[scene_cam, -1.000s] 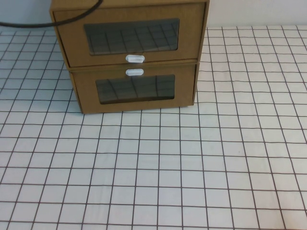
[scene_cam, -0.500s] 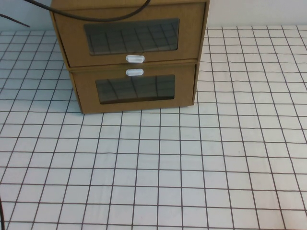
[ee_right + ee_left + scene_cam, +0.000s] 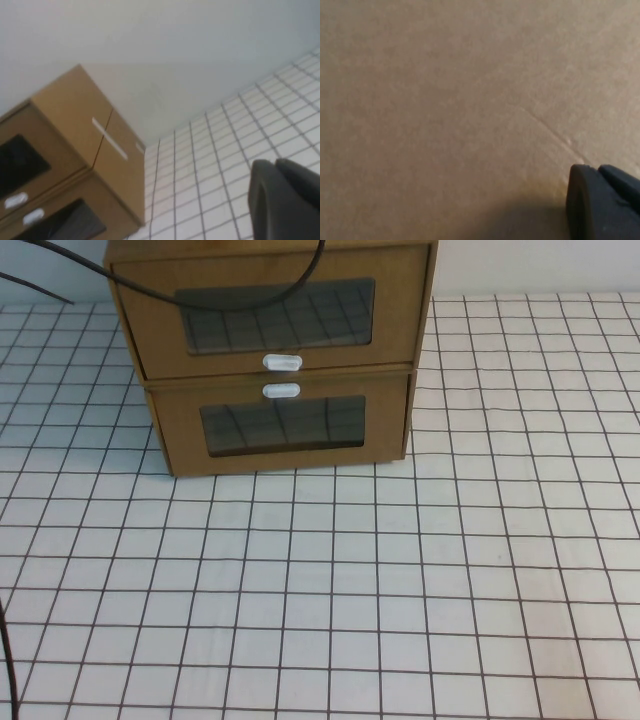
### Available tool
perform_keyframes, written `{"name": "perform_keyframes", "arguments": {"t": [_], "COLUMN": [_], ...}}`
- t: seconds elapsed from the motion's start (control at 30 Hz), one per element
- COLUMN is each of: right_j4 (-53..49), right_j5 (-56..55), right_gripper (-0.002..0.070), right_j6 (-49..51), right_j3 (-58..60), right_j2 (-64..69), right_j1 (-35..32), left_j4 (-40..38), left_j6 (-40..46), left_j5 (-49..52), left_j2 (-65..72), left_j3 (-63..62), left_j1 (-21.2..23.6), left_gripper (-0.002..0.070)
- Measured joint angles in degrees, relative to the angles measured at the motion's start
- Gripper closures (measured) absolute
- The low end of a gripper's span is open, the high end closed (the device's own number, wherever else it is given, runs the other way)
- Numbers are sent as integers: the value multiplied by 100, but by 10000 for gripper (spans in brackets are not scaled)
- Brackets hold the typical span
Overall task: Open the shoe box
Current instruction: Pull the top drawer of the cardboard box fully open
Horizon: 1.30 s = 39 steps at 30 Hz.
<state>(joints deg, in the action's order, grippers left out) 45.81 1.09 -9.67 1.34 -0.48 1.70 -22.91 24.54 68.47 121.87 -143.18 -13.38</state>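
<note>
The shoe box (image 3: 275, 360) stands at the far edge of the desk (image 3: 400, 590), left of centre. Both fronts are shut and the white handles (image 3: 282, 362) are untouched. A black cable (image 3: 200, 302) sags further right across its upper front than a second ago, so the left arm seems to be travelling over it and opening is not yet begun. The left gripper (image 3: 600, 200) hovers close to bare cardboard; I cannot tell its state. The right gripper (image 3: 282, 200), jaws clenched on nothing, hangs above the desk's right side.

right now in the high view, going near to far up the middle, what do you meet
checked cloth → lower window → lower white handle → upper white handle → upper window. left pincer: outside that view, close to plain cardboard. right pincer: shut, in the air off the box's right side.
</note>
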Motion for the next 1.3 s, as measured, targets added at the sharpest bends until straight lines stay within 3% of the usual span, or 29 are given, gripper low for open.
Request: {"name": "perform_keyframes", "arguments": {"t": [0.23, 0.5, 0.73, 0.83, 0.97, 1.13, 1.3], "right_j4": [94, -585, -828, -1108, -2038, -3982, -6389], "right_j5": [1870, 4040, 4685, 4655, 4480, 4470, 4376], "right_gripper": [689, 689, 689, 689, 689, 689, 689], "right_j6": [-10, -690, -1299, -1200, -520, 672, 1678], "right_j3": [-1091, -3189, -4958, -5666, -6539, -7538, -8090], "right_j2": [684, 3331, 5553, 6363, 7300, 8407, 9229], "right_j1": [0, 0, 279, 875, 2147, 3821, 4972], "left_j4": [41, 110, 117, 131, 131, 131, 131], "left_j6": [0, -12, -12, -12, -23, -23, -23], "left_j5": [146, 167, 169, 169, 169, 169, 169], "left_j2": [-2, -2, -2, -2, -2, -2, -2], "left_j3": [-8, -33, -33, -33, -33, -33, -33], "left_j1": [0, 0, 0, 0, 0, 0, 0], "left_gripper": [677, 677, 677, 677, 677, 677, 677]}}
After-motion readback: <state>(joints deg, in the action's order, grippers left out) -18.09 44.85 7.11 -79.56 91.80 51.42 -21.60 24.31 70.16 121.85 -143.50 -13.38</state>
